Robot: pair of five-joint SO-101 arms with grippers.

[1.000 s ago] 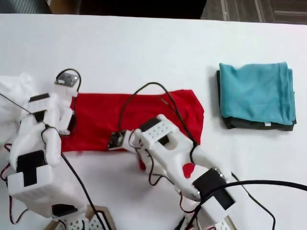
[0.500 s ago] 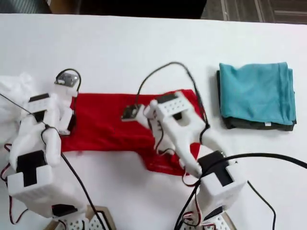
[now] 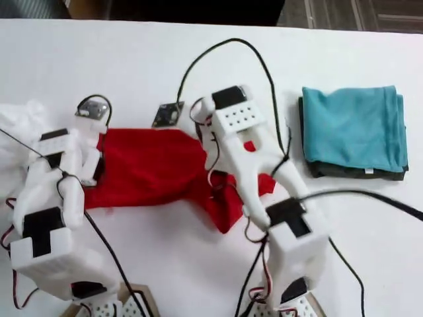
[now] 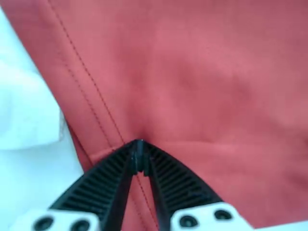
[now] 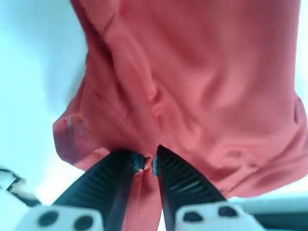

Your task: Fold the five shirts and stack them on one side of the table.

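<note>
Wide white matte desk (image 3: 165, 59) under bright, even light. Beyond its far edge, dark shadowed strip (image 3: 198, 10); past the far right corner, grey floor (image 3: 390, 14) with pale lines crossing it

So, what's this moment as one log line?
left gripper: shut on red shirt | right gripper: shut on red shirt | folded stack: on table

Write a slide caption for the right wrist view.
Right pincer shut on a bunched edge of the red shirt, white table behind.
</note>
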